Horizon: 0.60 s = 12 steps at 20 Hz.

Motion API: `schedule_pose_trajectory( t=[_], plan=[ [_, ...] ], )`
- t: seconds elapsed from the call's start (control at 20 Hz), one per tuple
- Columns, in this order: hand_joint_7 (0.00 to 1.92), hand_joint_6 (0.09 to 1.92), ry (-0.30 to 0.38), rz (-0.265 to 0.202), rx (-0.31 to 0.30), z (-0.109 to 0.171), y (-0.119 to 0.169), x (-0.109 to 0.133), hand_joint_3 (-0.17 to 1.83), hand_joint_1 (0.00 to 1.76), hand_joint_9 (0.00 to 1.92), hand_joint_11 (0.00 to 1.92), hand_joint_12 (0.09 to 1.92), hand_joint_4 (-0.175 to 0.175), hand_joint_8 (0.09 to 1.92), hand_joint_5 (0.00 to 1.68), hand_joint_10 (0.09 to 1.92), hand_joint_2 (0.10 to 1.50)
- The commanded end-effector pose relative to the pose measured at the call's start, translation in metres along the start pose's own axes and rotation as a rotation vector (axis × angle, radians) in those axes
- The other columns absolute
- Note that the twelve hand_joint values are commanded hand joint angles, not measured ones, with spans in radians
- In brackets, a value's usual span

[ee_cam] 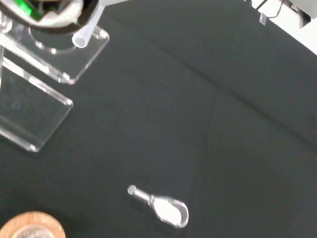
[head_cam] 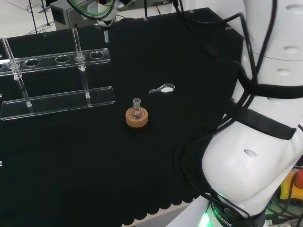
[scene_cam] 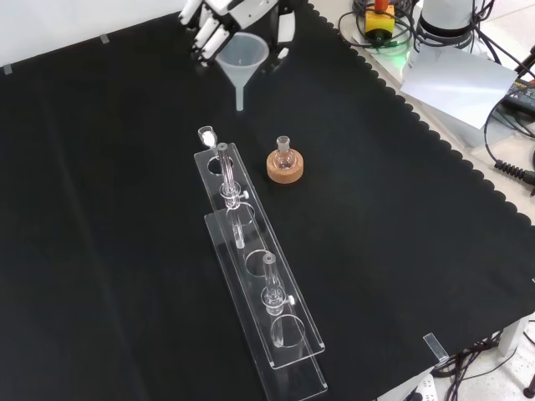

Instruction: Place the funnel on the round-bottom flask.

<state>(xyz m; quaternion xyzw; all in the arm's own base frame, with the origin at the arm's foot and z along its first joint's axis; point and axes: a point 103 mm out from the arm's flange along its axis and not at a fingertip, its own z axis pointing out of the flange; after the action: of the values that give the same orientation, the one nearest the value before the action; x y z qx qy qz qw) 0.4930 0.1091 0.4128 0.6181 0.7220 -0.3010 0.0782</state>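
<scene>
A clear plastic funnel point(scene_cam: 243, 53) hangs stem down above the cloth near the top of the front view, held at its rim by the curled fingers of the black and white hand point(scene_cam: 216, 20). The small round-bottom flask point(scene_cam: 284, 153) stands upright in a cork ring point(scene_cam: 284, 170), below and to the right of the funnel in that view and apart from it. In the head view the flask point(head_cam: 137, 109) and its ring point(head_cam: 137, 119) sit mid-cloth. The wrist view catches the funnel's stem tip point(ee_cam: 81, 38) and an edge of the cork ring point(ee_cam: 30, 229).
A clear test-tube rack point(scene_cam: 255, 276) with upright tubes runs down the front view's middle, left of the flask; in the head view the rack point(head_cam: 57, 97) lies at the left. A small spoon of white powder point(head_cam: 163, 88) lies right of the flask. The arm's white links point(head_cam: 255, 142) stand at the right.
</scene>
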Motion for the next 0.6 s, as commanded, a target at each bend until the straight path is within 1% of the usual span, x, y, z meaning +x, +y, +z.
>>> schedule_pose_trajectory(
  t=[0.05,0.35,0.6],
  plan=[
    [0.89,0.83,0.018,0.046,0.025,0.02,-0.045,0.001,0.73,0.89,1.17,0.6,1.27,0.015,0.66,0.87,0.44,0.7],
    [0.89,0.84,0.024,0.066,0.059,0.052,-0.063,0.01,0.73,0.89,1.17,0.6,1.27,0.016,0.66,0.87,0.44,0.7],
    [0.89,0.84,0.03,0.059,0.094,0.077,-0.059,0.013,0.73,0.89,1.18,0.61,1.27,0.015,0.67,0.88,0.44,0.7]
  ],
)
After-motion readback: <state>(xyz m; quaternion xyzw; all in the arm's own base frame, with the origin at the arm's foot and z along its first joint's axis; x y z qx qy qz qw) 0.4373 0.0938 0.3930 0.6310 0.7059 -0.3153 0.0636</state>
